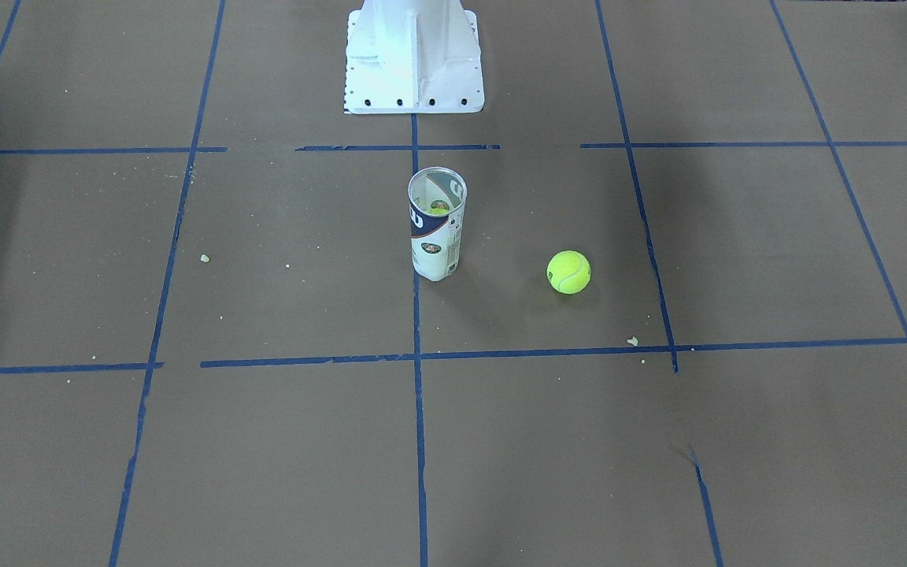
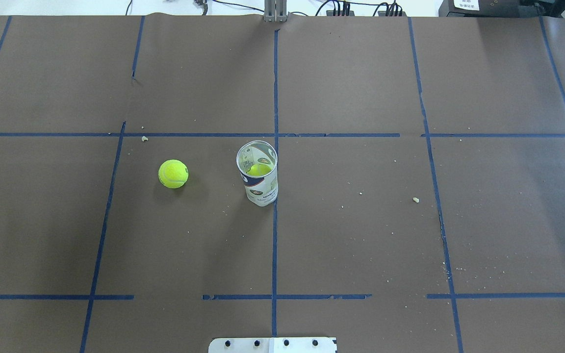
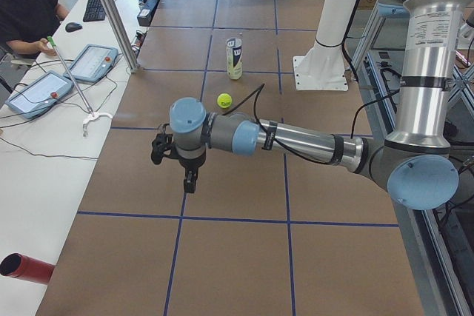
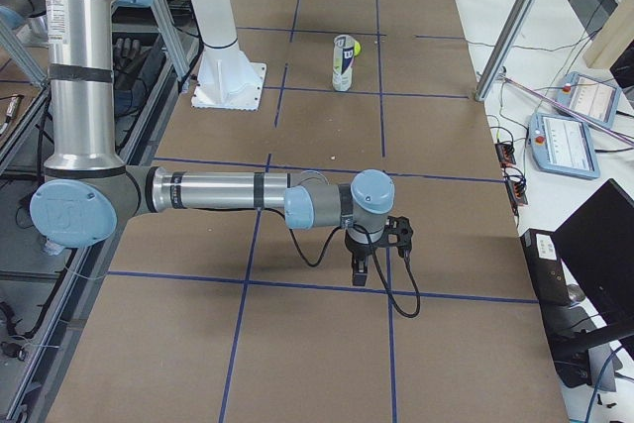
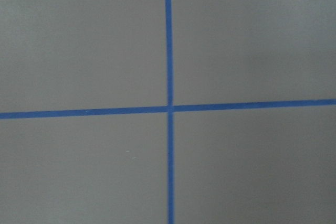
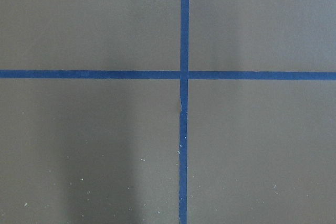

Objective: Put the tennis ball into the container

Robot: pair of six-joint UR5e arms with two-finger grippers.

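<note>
The tennis ball lies loose on the brown table, about two ball-widths to the robot's left of the container. The container stands upright with its mouth open, and another yellow-green ball rests inside it. My left gripper hangs over the table's left end, far from both. My right gripper hovers over the right end. They show only in the side views, and both are open. Both wrist views hold only blue tape crossings.
The white metal pedestal stands at the robot's side of the table, behind the container. A metal pole and an operator's desk with tablets border the far edge. A red cylinder lies off the table's corner.
</note>
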